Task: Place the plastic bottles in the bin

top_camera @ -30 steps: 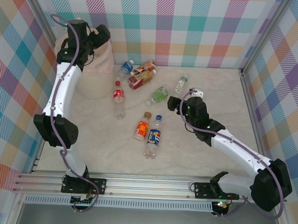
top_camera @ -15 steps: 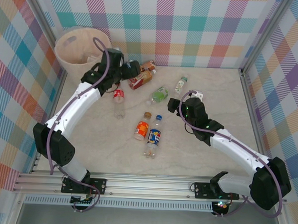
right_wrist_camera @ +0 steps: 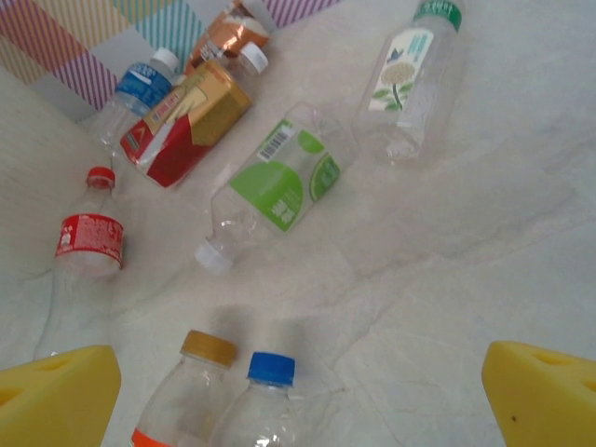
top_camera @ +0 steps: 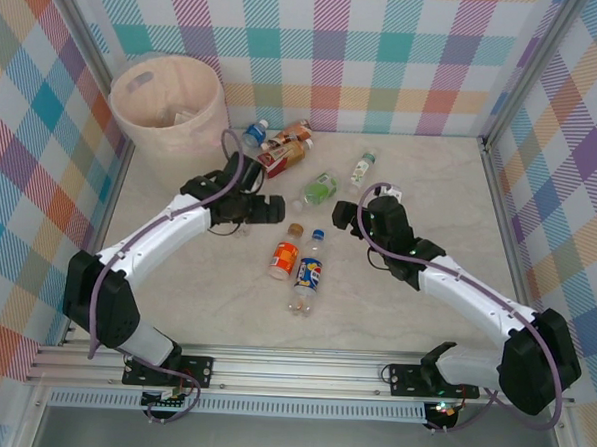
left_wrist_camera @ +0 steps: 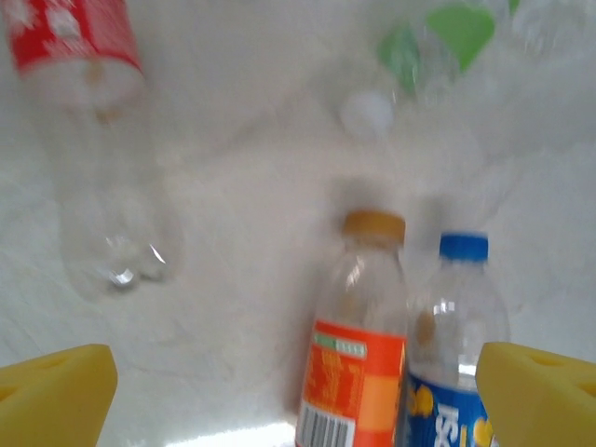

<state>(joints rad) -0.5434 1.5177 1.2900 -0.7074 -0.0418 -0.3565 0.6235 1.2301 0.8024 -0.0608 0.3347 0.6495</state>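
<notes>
Your table (top_camera: 431, 180) is a pale marbled surface walled in by checked cloth. The bin (top_camera: 178, 137) stands upright in its far left corner, lined with clear plastic; you can make out clear shapes inside it, but not what they are.

Your left arm (top_camera: 157, 241) reaches in from the near left edge toward the middle of the table. Your right arm (top_camera: 465, 292) reaches in from the near right edge toward the same spot.

Eight plastic bottles lie on the table outside the bin:
- The blue-label bottle (top_camera: 308, 269) and the orange-label bottle (top_camera: 285, 253) lie side by side near the middle, caps pointing away from you.
- The red-label bottle (left_wrist_camera: 84, 56) lies just left of them, partly under your left arm.
- The green-label bottle (top_camera: 318, 191) lies farther back, between the two pincers.
- The white-label bottle (top_camera: 361, 169) with a green cap lies to its right.
- The brown-and-red bottle (top_camera: 282, 158), the copper-label bottle (top_camera: 295, 132) and a small blue-capped bottle (top_camera: 253, 134) cluster just right of the bin.

Your left pincer (top_camera: 272, 210) is spread wide and holds nothing. Its yellow pads (left_wrist_camera: 56, 391) sit at either side of the orange-label and blue-label bottles in the wrist view. Your right pincer (top_camera: 345, 214) is also spread wide and holds nothing, near the green-label bottle.
</notes>
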